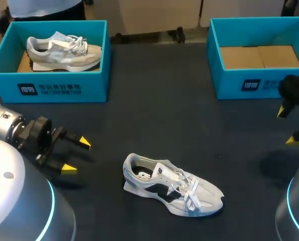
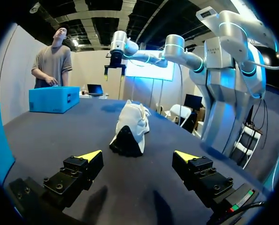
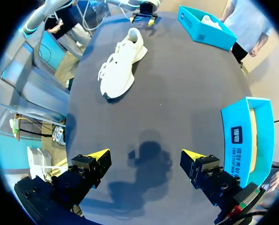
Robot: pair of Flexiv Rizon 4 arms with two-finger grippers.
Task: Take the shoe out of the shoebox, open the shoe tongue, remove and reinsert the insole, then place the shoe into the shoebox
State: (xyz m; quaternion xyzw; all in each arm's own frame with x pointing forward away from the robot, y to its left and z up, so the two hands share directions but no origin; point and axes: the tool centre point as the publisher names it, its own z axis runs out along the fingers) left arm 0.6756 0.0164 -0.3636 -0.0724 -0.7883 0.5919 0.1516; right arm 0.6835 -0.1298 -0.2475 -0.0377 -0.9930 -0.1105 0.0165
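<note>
A white and grey shoe (image 1: 175, 185) with a dark side panel lies upright on the dark table, heel toward my left arm, toe toward the right, laces tied. My left gripper (image 1: 72, 156) hovers open left of the heel, a hand's width away. In the left wrist view the shoe (image 2: 130, 126) stands ahead of the open left gripper (image 2: 137, 157), heel first. My right gripper (image 1: 288, 126) hangs open at the right edge, in front of the empty blue shoebox (image 1: 255, 80). In the right wrist view the shoe (image 3: 121, 63) lies far ahead of the open right gripper (image 3: 146, 154).
A second blue shoebox (image 1: 59, 85) at the back left holds another pale shoe (image 1: 64, 51). The empty shoebox (image 3: 249, 136) sits beside my right gripper's finger. Dark tabletop (image 1: 159, 120) lies between the boxes and the shoe.
</note>
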